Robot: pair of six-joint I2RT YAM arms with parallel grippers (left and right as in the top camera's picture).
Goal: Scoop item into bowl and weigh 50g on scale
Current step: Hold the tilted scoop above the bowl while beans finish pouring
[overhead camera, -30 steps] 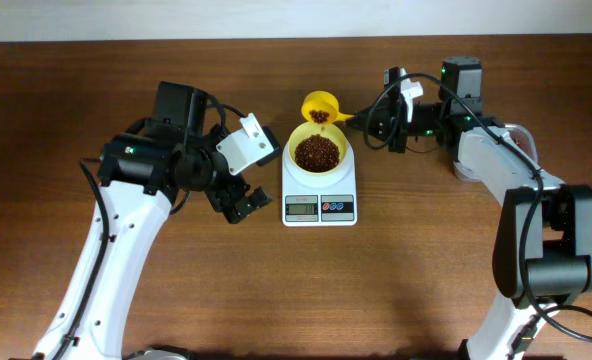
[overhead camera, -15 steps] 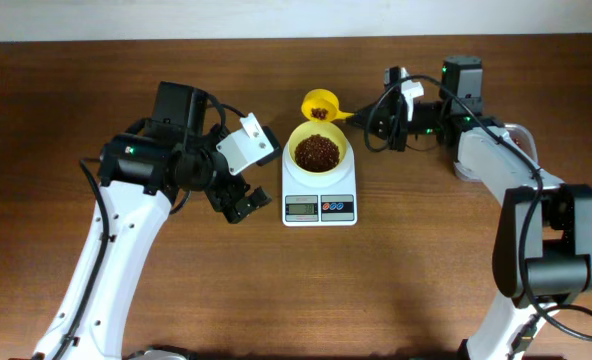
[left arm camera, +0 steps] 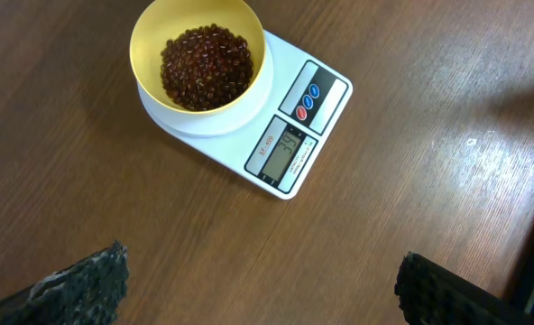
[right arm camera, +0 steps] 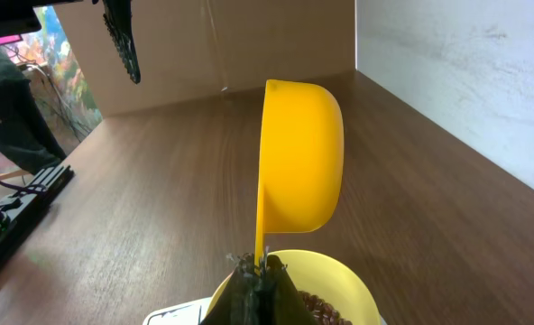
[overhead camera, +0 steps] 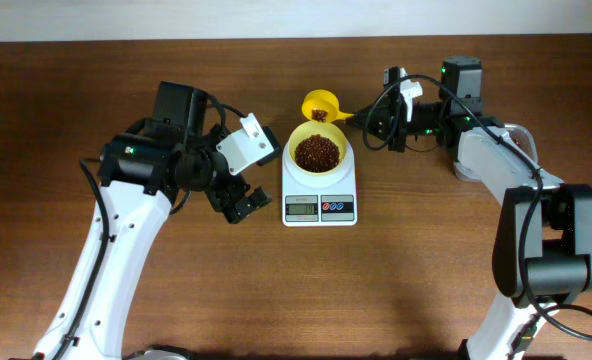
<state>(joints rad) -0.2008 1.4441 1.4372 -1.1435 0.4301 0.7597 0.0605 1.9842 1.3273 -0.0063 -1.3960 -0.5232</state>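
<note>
- Overhead: my left gripper (overhead camera: 246,205) hangs over the bare table (overhead camera: 426,270) just left of the scale (overhead camera: 319,208), jaws spread wide and nothing between them.
- Overhead: my right gripper (overhead camera: 373,118) reaches in from the right, clamped tight on the handle of the yellow scoop (overhead camera: 319,103). The scoop's cup sits just behind the bowl (overhead camera: 344,148), with a few grains showing in it.
- Overhead: the bowl stands on the scale's platform and the beans (overhead camera: 317,152) fill its middle. The display and button panel face the near edge of the table.
- Left wrist: I look down between my two dark fingertips (left arm camera: 82,280), which stand far apart at the lower corners and touch nothing. The scale lies above them at a slant, the bowl of beans on its far end. The display is lit, but I cannot read the digits with certainty.
- Right wrist: my fingers are pinched together on the scoop's thin handle at the bottom of the view. The cup rises above them turned on its side, its mouth to the left. Below it the bowl's rim and some beans show, with a corner of the scale at the lower left.
</note>
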